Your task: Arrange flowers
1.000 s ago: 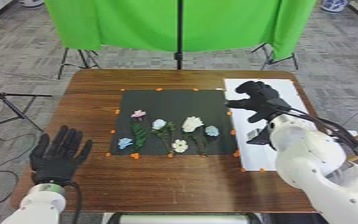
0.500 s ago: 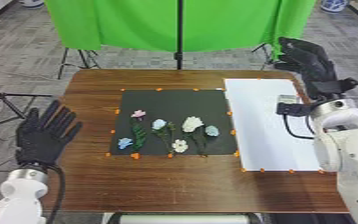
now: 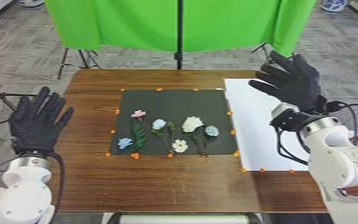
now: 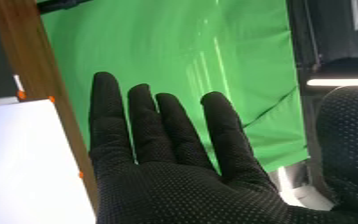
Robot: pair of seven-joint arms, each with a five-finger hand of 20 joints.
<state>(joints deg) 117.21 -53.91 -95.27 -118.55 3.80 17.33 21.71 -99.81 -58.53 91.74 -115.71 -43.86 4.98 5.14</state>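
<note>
In the head view, my right hand [image 3: 293,86] is held over the far part of the white sheet [image 3: 257,131], fingers straight and nothing in it. The right wrist view shows the same hand [image 4: 193,192] with fingers extended and thumb apart. My left hand [image 3: 38,122] is open, palm up, at the table's left edge. On the black sheet [image 3: 162,104] lie a pink flower [image 3: 138,114], a light blue one [image 3: 125,143], a pale blue one [image 3: 159,124], a large white one [image 3: 192,123], a small white one [image 3: 180,146] and another pale blue one [image 3: 212,131], with green stems.
Orange markers line both sheets on the brown table [image 3: 167,182]. Behind the table hang a green cloth [image 3: 131,25] and several black stands. In the right wrist view, the white sheet [image 4: 29,165] lies beside the hand.
My right hand first rose and swung outward from the white sheet, then came slightly back inward and lower. My left hand moved outward and a little farther forward. The flowers stayed in place.
</note>
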